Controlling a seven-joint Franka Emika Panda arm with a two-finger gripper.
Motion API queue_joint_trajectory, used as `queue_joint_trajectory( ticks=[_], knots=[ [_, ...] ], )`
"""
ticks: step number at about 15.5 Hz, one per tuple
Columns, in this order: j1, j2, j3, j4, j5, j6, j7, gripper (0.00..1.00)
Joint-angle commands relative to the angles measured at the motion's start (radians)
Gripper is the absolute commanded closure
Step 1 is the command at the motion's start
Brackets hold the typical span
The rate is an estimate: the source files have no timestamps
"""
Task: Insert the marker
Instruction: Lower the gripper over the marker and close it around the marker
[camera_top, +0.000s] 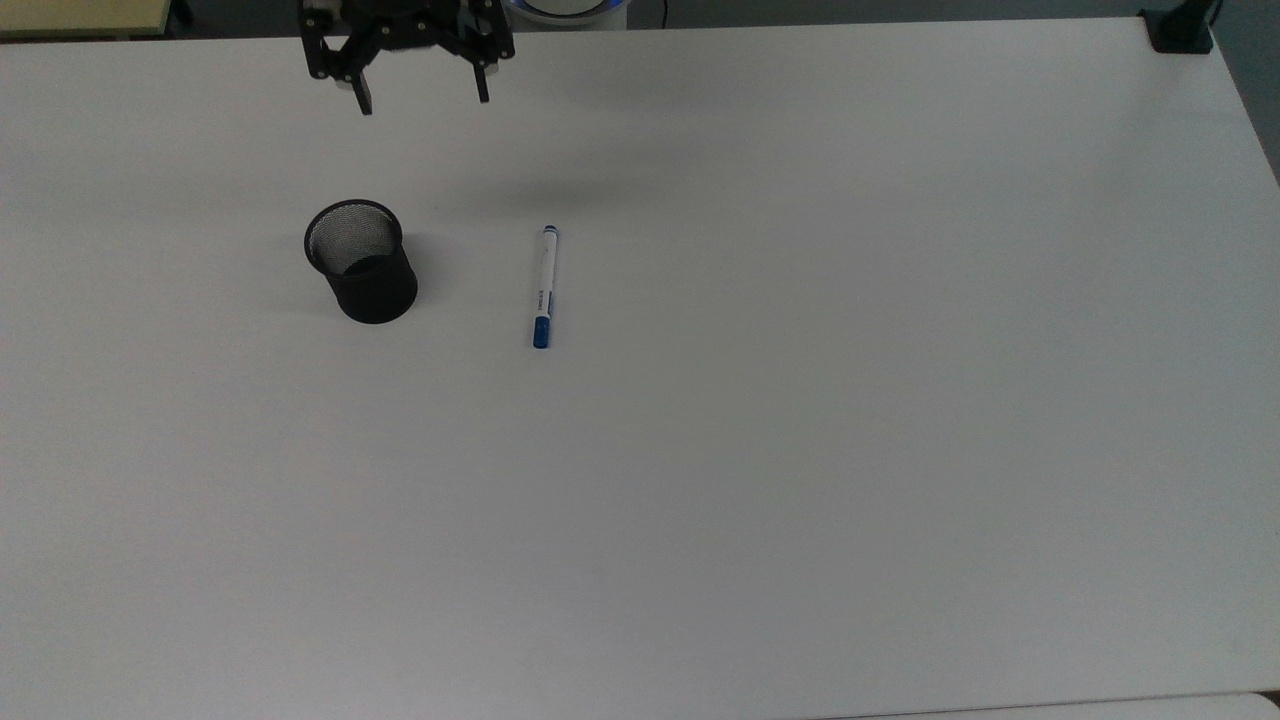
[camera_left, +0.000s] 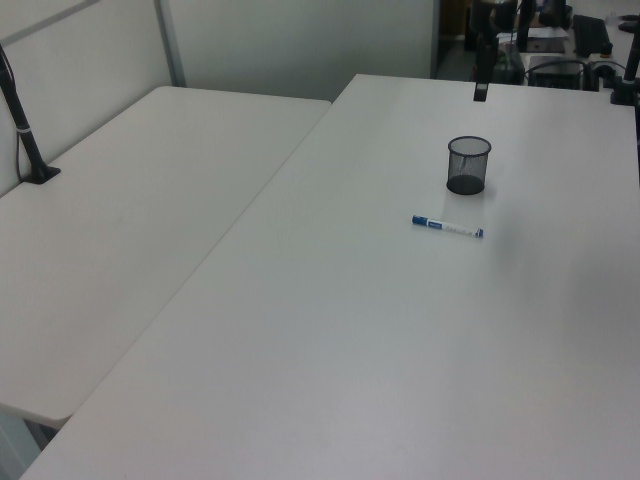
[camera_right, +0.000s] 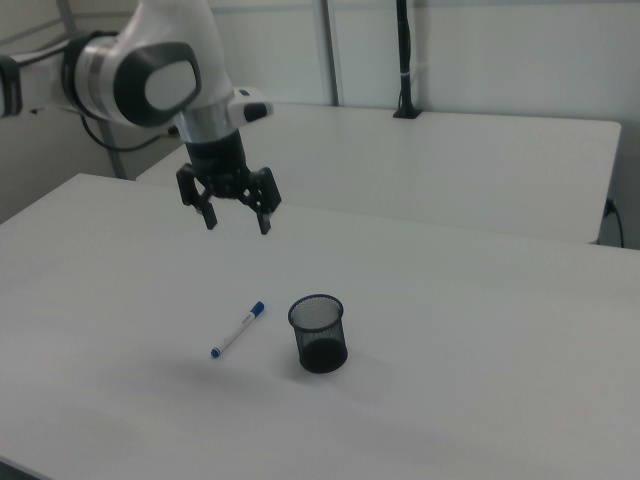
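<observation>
White table, marker flat on it, just right of mesh cup in the top view, not touching. Tool above the far edge, fingers spread wide, holding nothing.

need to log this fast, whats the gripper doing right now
Gripper: open, holding nothing, up above the table; the marker lies flat beside the mesh cup.
</observation>
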Motion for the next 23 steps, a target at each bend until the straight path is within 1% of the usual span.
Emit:
queue_joint_trajectory(
  ticks=[1,3,6,10,12,16,17,21,23],
  knots=[
    [0.007,0.025,0.006,-0.111,-0.002,0.186,0.052,0.00],
    [0.008,0.068,0.026,-0.141,-0.002,0.270,0.091,0.00],
    [0.020,0.158,0.043,-0.142,-0.005,0.358,0.163,0.00],
    [0.068,0.243,0.046,-0.142,-0.011,0.444,0.253,0.00],
    [0.086,0.278,0.046,-0.140,-0.014,0.474,0.293,0.03],
    [0.106,0.327,0.044,-0.140,-0.018,0.516,0.358,0.19],
    [0.108,0.338,0.044,-0.142,-0.025,0.531,0.364,0.20],
    [0.108,0.356,0.044,-0.142,-0.078,0.539,0.378,0.29],
    [0.108,0.370,0.046,-0.140,-0.109,0.542,0.402,0.35]
  ],
)
